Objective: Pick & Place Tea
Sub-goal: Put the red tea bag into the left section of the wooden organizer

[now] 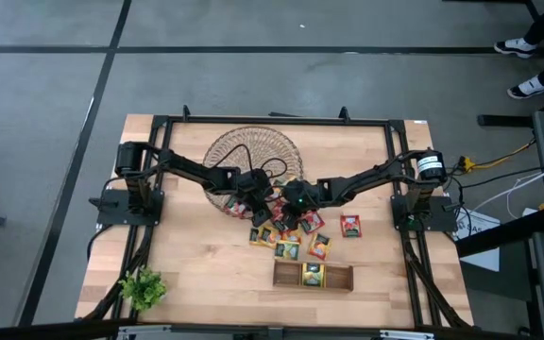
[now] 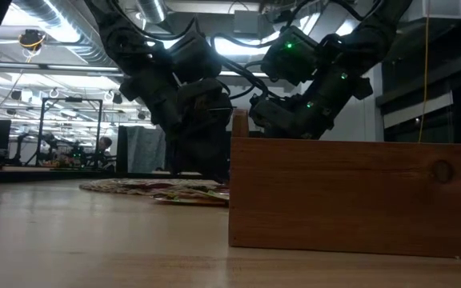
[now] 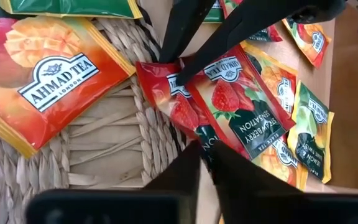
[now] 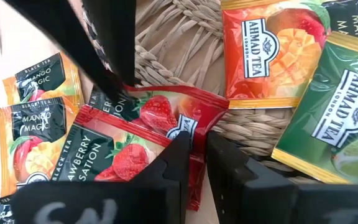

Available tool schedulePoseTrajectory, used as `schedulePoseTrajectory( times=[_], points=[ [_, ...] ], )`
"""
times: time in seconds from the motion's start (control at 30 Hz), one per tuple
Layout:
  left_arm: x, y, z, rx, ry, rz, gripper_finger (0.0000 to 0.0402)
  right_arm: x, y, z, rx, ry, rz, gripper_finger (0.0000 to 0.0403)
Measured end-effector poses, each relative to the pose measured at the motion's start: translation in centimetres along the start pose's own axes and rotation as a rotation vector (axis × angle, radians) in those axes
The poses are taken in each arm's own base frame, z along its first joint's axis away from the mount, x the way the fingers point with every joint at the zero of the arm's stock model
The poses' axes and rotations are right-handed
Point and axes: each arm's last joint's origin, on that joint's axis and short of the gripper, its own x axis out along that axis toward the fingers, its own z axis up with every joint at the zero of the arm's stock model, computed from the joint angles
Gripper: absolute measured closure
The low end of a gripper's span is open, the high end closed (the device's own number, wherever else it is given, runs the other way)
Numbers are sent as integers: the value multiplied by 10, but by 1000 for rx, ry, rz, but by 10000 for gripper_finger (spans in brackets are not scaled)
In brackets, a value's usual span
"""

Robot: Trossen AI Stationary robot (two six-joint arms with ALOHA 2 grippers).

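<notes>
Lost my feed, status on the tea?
Both grippers meet at wicker dish edge. Left gripper and right gripper each have jaws around a red strawberry sachet. Sachets overlap; double pick possible.

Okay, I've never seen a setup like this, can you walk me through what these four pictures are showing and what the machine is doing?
It is a robot with two dark arms at a wooden table. One picture looks straight down, one looks level across the tabletop, and two come from cameras on the wrists. Both arms meet mid-table, at the edge of a round wicker dish. Tea sachets lie scattered on and beside it, with a narrow wooden tray nearer the front and a small green plant in a corner. The left gripper and the right gripper each have their jaws nearly closed at opposite edges of overlapping red strawberry sachets. Whether either has actually gripped one, I can't tell.
</notes>
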Motion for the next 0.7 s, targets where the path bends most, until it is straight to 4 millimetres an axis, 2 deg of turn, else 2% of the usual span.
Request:
schedulePoseTrajectory(
  times=[0.07, 0.27, 0.47, 0.7],
  points=[
    [0, 0, 0, 1, 0, 1, 394, 0, 0, 0, -1, -3, 2, 350],
    [-2, -1, 1, 39, -8, 3, 399, -6, 1, 3, -36, -13, 9, 350],
    [-17, -12, 4, 133, -33, 68, 399, -34, 7, 15, -100, -70, 28, 350],
    [-49, -29, 6, 314, -18, 217, 399, -68, 13, 29, -177, -160, 72, 350]
  ],
)
